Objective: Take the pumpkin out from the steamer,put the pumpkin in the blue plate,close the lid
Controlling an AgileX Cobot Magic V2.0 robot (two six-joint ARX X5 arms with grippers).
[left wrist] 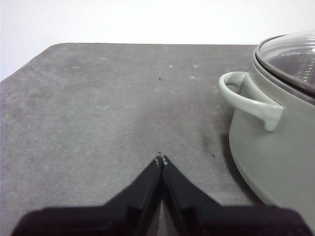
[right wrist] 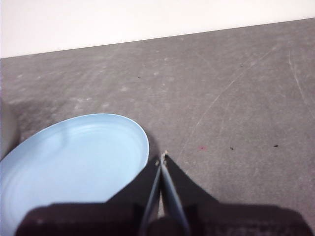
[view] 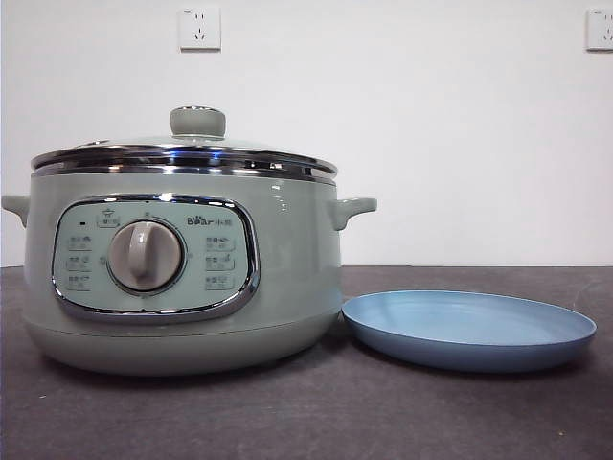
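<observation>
Waiting with tips together, the left end effector [left wrist: 161,160] sits beside the steamer [left wrist: 275,147], the right end effector [right wrist: 163,157] just beside the blue plate [right wrist: 74,162].

Both the left gripper [left wrist: 161,160] and the right gripper [right wrist: 163,158] are showing matte black, wedge-shaped jaws with pale specks at their tips
</observation>
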